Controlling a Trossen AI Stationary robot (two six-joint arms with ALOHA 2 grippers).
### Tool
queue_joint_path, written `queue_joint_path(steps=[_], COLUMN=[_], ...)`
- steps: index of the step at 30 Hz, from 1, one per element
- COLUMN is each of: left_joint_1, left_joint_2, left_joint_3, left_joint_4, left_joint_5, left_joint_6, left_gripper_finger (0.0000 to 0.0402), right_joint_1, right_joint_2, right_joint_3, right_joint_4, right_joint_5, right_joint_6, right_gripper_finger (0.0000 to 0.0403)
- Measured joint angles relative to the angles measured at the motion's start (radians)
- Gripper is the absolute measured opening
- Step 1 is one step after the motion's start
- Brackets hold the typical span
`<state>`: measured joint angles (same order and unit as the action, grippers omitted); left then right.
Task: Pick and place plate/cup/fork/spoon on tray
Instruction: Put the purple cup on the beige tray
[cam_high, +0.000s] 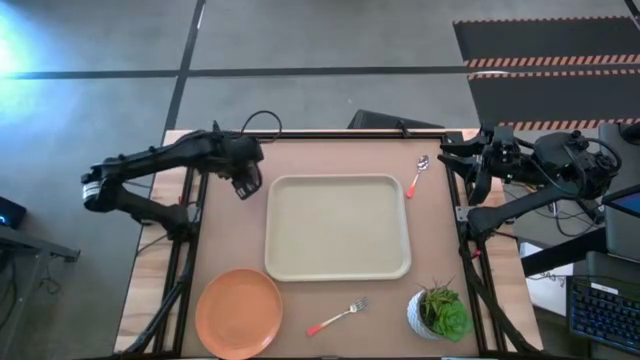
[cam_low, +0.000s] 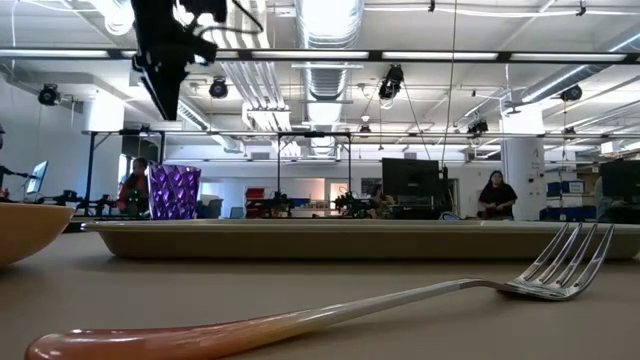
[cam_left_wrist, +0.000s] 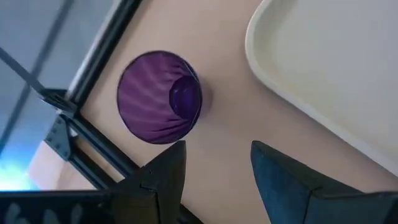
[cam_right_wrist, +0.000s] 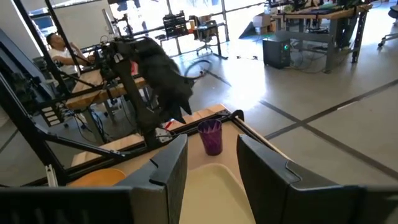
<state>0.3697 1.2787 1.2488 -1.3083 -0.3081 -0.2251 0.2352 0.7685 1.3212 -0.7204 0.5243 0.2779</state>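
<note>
Left gripper (cam_left_wrist: 214, 163), fingers apart, hung directly above small dark purple plastic cup (cam_left_wrist: 160, 97), upright by cream rectangular tray's (cam_high: 338, 228) far-left corner. Right gripper (cam_right_wrist: 208, 163), fingers apart, waited well apart at table's far-right edge.

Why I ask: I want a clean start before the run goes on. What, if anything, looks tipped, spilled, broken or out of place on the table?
Nothing stands out. The purple cup stands upright beside the empty tray, under the left gripper with its fingers open. The orange plate, fork, spoon and potted plant sit undisturbed around the tray.
</note>
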Motion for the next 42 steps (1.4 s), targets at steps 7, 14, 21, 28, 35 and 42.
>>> queue_joint_path(steps=[7,14,21,28,35,42], left_joint_1=[0.175,0.301,0.317,0.313,0.313,0.308], left_joint_2=[0.096,0.171,0.228,0.282,0.342,0.369], left_joint_3=[-0.004,0.000,-0.004,-0.013,-0.016,-0.018], left_joint_4=[0.098,0.103,0.104,0.105,0.094,0.096], left_joint_5=[0.162,0.175,0.257,0.262,0.262,0.248], left_joint_6=[0.150,0.236,0.265,0.294,0.315,0.319], left_gripper_finger=[0.0164,0.0164,0.0164,0.0164,0.0144,0.0009], right_joint_1=[0.000,0.000,0.000,0.000,0.000,0.000], right_joint_2=[0.000,0.000,0.000,0.000,0.000,0.000], right_joint_3=[0.000,0.000,0.000,0.000,0.000,0.000], right_joint_4=[0.000,0.000,0.000,0.000,0.000,0.000], right_joint_5=[0.000,0.000,0.000,0.002,0.007,0.022], right_joint_6=[0.003,0.028,0.029,0.029,0.029,0.029], right_gripper_finger=[0.0130,0.0130,0.0130,0.0130,0.0130,0.0130])
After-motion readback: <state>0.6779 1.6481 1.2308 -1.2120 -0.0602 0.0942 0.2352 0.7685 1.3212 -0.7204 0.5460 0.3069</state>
